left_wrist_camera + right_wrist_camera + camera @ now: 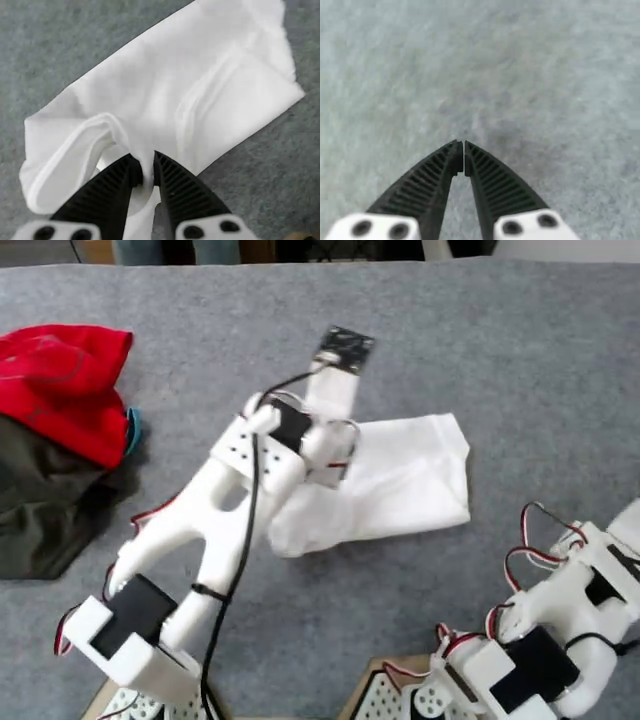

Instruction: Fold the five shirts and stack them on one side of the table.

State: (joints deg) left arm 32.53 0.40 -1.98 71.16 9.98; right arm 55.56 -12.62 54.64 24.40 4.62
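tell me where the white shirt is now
High view: the white shirt lies mid-table, right of the red shirt, with the left jaws shut on a fold at its left end.

Both arms are white moulded plastic, with smooth, curved links. The left arm has a black motor block set into its lower link, a black cable running along it, and thin red wires at the joints. The right arm has the same black motors and looping red-and-white wires. The left claw and right claw match. Each has two black, ribbed, wedge-shaped fingers tapering to points, fixed on white brackets with dark round screw holes.
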